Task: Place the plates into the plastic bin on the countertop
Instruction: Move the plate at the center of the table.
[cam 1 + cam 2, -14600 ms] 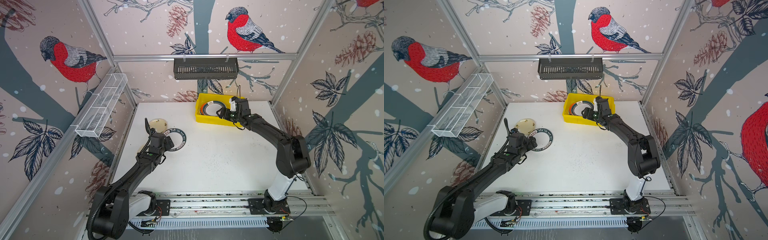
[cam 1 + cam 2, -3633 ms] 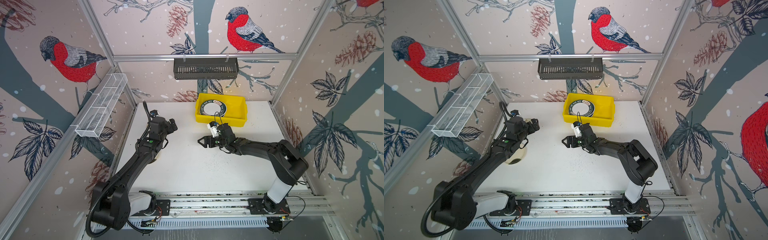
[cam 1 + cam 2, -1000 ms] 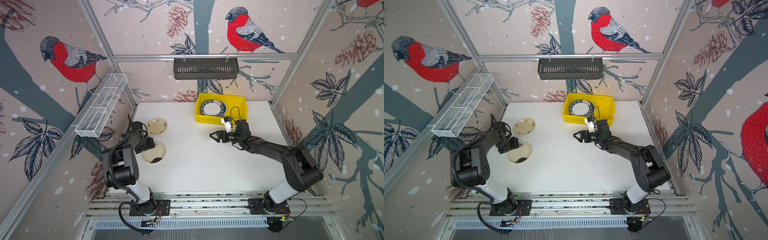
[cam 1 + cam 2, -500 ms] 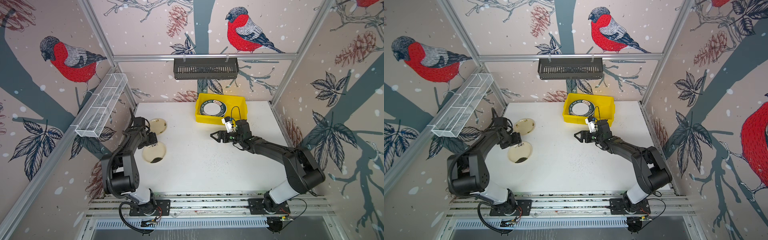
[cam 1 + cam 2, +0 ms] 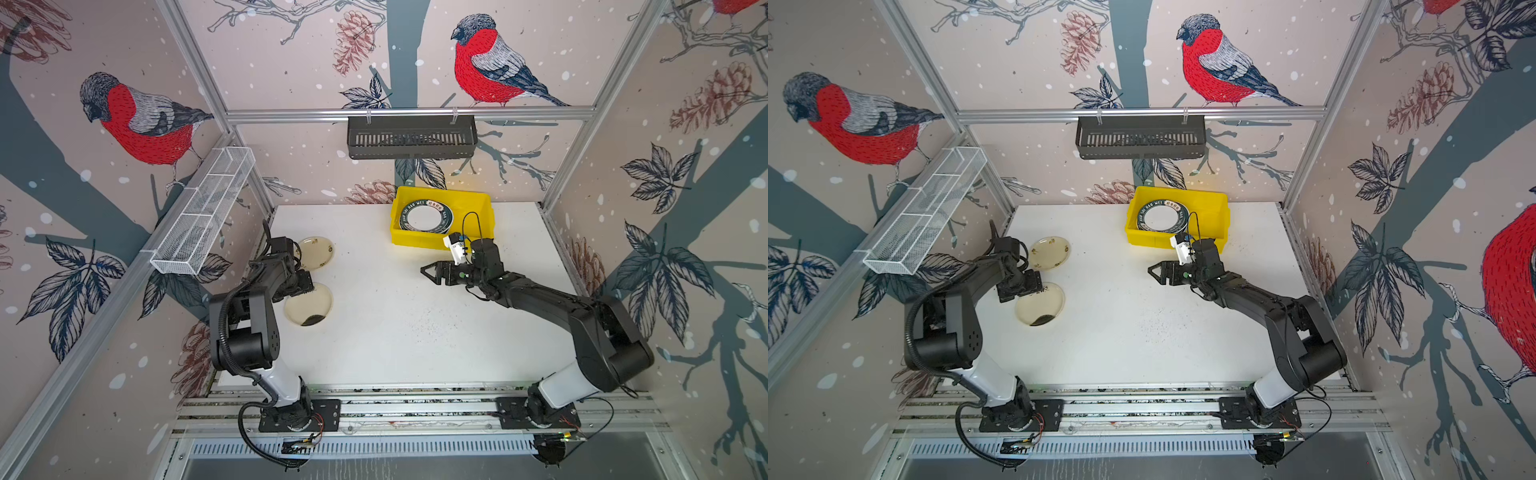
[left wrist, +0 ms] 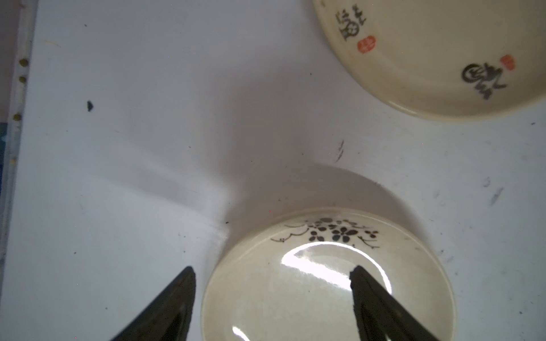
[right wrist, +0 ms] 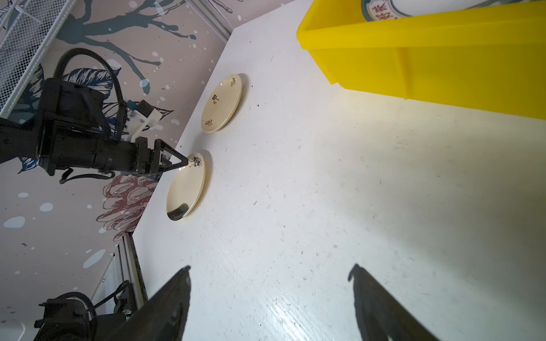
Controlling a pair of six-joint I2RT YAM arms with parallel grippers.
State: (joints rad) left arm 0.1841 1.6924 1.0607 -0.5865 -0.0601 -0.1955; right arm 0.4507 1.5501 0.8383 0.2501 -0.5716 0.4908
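A: What do we have, big to small?

B: We have the white speckled countertop [image 5: 415,340]. At its far edge, right of centre, the yellow plastic bin [image 5: 415,240] sits flat on it.

A: Plates?

B: We count three. A white plate with a dark lettered rim [image 5: 426,217] lies in the left half of the bin. We can't tell if more sit beneath it. Two cream ones lie on the countertop near its left edge, well apart from the bin. The far cream plate [image 5: 316,252] has small marks round its rim. The near cream plate [image 5: 309,306] has a black flower sprig. They're close together, not touching.

A: Grippers?

B: We see the left gripper [image 6: 271,271] spread wide. It straddles the near cream plate's rim on the edge nearer the far cream plate. One finger is outside, over the countertop, and the other is over the plate's well. Nothing is pinched. We can't tell if it touches the plate.

A: And the right?

B: We see the right gripper [image 7: 269,270] spread wide too, with nothing between the jaws. It hovers above the countertop just in front of the bin, pointing toward the cream plates.
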